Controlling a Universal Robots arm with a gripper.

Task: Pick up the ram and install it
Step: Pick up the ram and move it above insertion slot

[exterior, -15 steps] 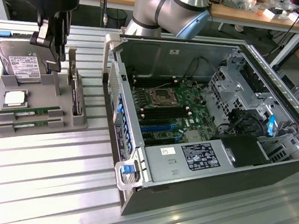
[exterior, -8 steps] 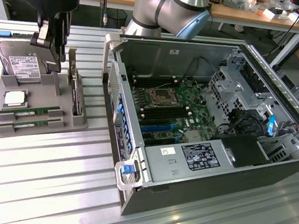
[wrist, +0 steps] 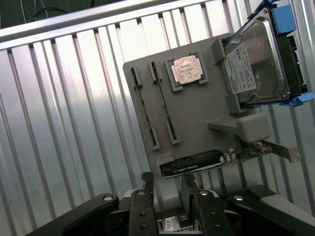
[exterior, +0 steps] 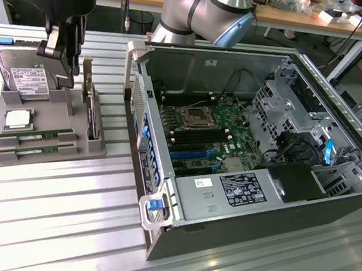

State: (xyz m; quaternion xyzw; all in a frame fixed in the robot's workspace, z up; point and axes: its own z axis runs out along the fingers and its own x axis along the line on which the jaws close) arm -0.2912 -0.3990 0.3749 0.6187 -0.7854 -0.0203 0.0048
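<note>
tray [exterior: 37, 158] exterior view's left of computer case [exterior: 255, 235] | ram sticks [exterior: 37, 134], hard drive [exterior: 26, 76] on tray

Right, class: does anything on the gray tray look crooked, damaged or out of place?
Nothing stands out. The two memory sticks stand on edge in slots of the tray, the processor sits in its pocket, and the hard drive rests in its cradle.

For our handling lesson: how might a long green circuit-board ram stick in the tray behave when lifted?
The long green circuit-board ram stick looks thin, so probably light yet stiff. Bare board suggests fragility. Slotted in its grey plastic tray, it shouldn't roll.
</note>
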